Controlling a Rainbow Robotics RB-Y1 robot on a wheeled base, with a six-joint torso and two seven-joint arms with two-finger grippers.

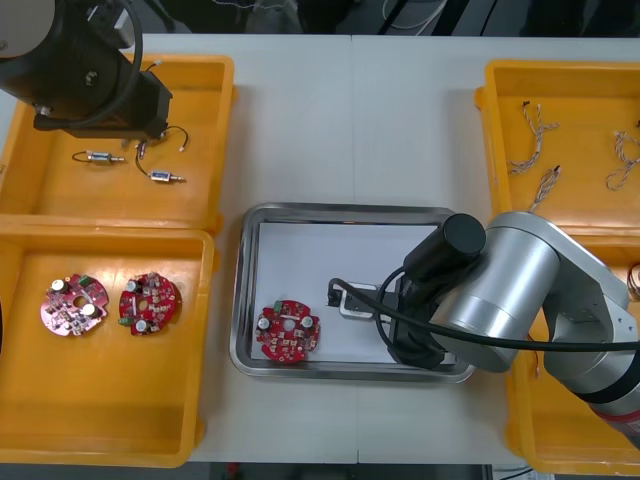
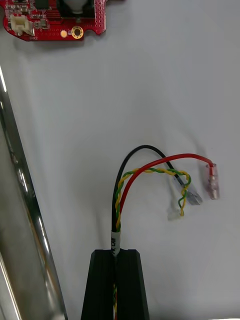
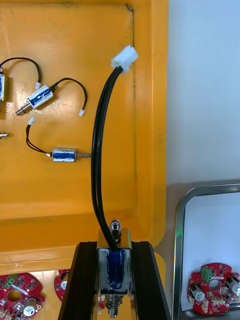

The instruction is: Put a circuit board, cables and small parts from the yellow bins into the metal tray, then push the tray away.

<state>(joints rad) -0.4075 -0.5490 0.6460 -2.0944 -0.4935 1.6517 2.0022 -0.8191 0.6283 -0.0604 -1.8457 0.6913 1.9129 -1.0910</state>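
On the left, the left gripper (image 3: 114, 250) is over the middle of the far left yellow plastic bin (image 1: 100, 195). Its black fingers (image 3: 84, 280) are clamped on a small blue-wrapped metal part (image 3: 114, 270). A black twin lead (image 3: 97, 150) rises from that part and ends in a white plug (image 3: 124, 57). On the floor of the same bin lie at least four more small metal parts, some with thin black leads (image 1: 98, 157) (image 1: 165, 178).

The near left yellow bin (image 1: 100, 400) holds two round red circuit boards (image 1: 73, 306) (image 1: 150, 303), side by side and not touching.

Between the bins sits the rectangular metal tray (image 1: 240, 300), shiny at the rim and white inside. A third round red circuit board (image 1: 288, 330) lies flat in its near left part.

The silver right arm (image 1: 510, 290) reaches over the right part of the tray. The right gripper (image 2: 116, 252) is closed on a cable bundle (image 2: 120, 200) of black, red and twisted yellow-and-green wires. The fingers are almost together, with only the wires between them. The bundle's loose ends, a red sleeve (image 2: 213, 180) and clear sleeves (image 2: 192, 196), spread over the white tray floor; I cannot tell if they touch it.

On the right, the far right yellow bin (image 1: 570, 90) holds twisted pale cables (image 1: 530, 130) (image 1: 620, 160) (image 1: 548, 185). The near right yellow bin (image 1: 530, 420) is partly covered by the right arm.
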